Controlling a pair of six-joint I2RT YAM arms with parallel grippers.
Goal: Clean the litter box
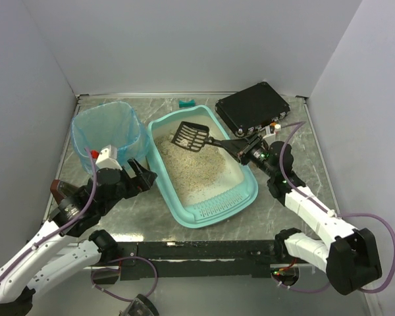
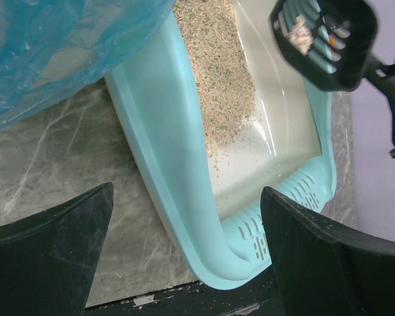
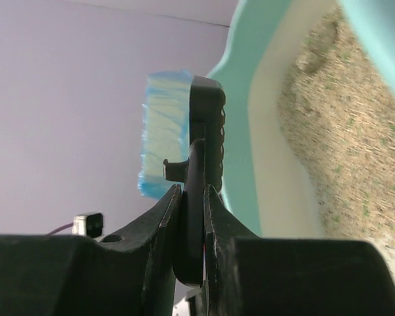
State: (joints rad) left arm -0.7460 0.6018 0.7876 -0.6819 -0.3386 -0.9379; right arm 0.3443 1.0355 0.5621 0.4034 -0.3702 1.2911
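Teal plastic with a cream inner wall, the litter box (image 1: 217,208) sits angled in the middle of the table (image 1: 250,222), its ribbed lip toward the arms. It lies between the blue-bagged bin (image 1: 85,141) on its left and a black case (image 1: 253,108) at the far right. Beige litter (image 1: 191,168) is heaped in the far half, and the near floor is almost bare.

Above the far end hangs a black slotted scoop (image 1: 189,135), its handle pinched tight in the right gripper (image 1: 240,146). A pale clump (image 2: 301,33) sits in it (plainest from the left wrist). The left gripper (image 1: 139,172) stands spread wide and empty, just beside the box's left wall.

The step in hand looks like the carry after a scoop. Next, it seems, the scoop must travel level across to the bin, then tip there without spilling.
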